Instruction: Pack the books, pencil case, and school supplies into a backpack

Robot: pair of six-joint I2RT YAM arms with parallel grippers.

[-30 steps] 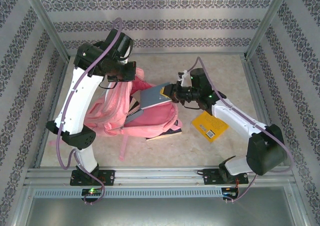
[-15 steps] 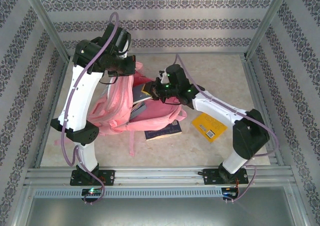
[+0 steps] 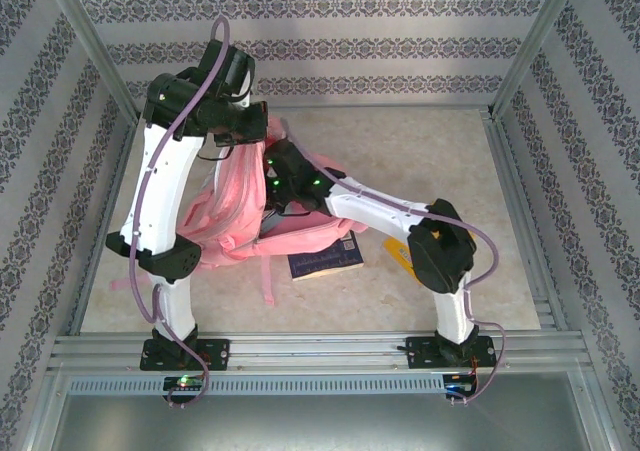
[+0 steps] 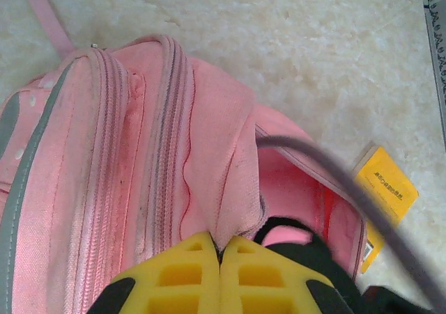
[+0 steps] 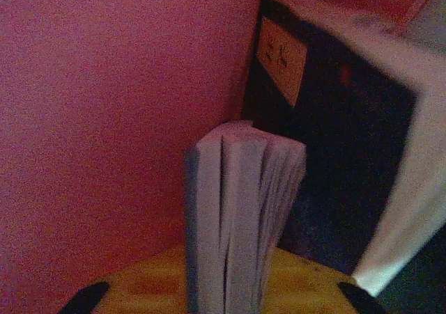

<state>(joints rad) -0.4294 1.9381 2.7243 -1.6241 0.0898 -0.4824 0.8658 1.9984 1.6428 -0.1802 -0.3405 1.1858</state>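
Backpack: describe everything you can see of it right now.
The backpack is pink fabric with zipped pockets and a grey strip, slumped on the table with its main compartment open. The left gripper is shut on a fold of the opening's rim, holding it up. The right arm reaches into the compartment, where a dark book leans against the pink lining. A navy book on the table lies against its near edge.

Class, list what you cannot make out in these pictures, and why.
- Top view: what the backpack holds; fabric and the right arm cover its opening.
- Top view: most of the yellow book, behind that arm.
- Right wrist view: label on the dark book, blurred.
- Right wrist view: whether the right gripper grips the notebook; the frame's edge cuts its fingers.
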